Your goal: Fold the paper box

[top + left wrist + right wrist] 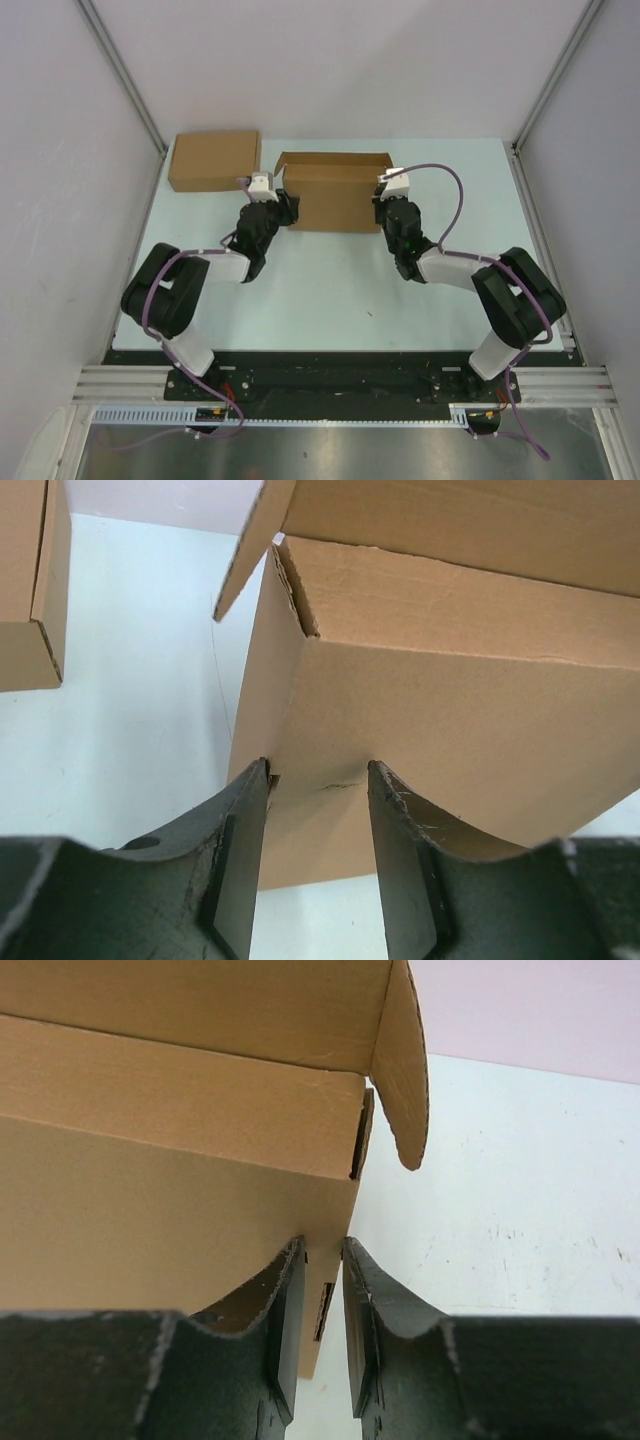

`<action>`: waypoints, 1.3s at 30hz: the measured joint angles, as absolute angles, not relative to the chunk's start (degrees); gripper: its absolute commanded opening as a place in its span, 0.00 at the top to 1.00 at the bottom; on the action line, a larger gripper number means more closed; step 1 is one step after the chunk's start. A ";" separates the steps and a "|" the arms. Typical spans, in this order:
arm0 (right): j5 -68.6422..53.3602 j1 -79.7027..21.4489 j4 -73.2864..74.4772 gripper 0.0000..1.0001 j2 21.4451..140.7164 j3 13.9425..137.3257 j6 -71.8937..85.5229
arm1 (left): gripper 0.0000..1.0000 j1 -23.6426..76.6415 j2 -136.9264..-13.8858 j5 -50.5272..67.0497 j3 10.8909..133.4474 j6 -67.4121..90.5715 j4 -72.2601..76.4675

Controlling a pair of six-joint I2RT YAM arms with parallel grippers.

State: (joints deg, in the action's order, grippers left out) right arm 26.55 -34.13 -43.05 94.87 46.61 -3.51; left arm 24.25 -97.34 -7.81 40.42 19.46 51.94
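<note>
So the paper box (333, 192) sits mid-worktop (330, 290), toward the far side. It's standing on its long edge and the lid is ajar at the back, with the near long wall facing the arms. A second ready-made box (213, 160) sits off to its left, apart from it.

The left gripper (318, 770) has its jaws part open, one either side of the near-left corner. The right gripper (322, 1245) has its jaws close together at the right end wall's edge. I honestly can't tell if they're pinching it, because the view is too tight.

Handling-wise, this is light corrugated card. It's stiff across a panel but floppy at the score lines, and there's a small crease near the left corner. It'll slide on the smooth worktop if pushed from one end only.

I'd grab it low on the end walls near the corners, not by the loose rounded flap (405, 1080), and squeeze gently.
</note>
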 measured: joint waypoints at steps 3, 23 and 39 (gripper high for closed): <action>26.61 -34.59 -41.54 0.72 93.58 46.50 -3.29 | 0.51 24.40 -95.46 -7.90 39.72 19.44 50.54; 27.44 -38.85 -39.97 0.74 89.58 41.45 -2.28 | 0.57 29.74 -91.57 -8.75 34.54 19.27 52.62; 16.21 -26.89 -36.21 0.33 88.82 47.03 9.47 | 0.39 31.11 -90.74 -10.28 45.67 18.20 44.10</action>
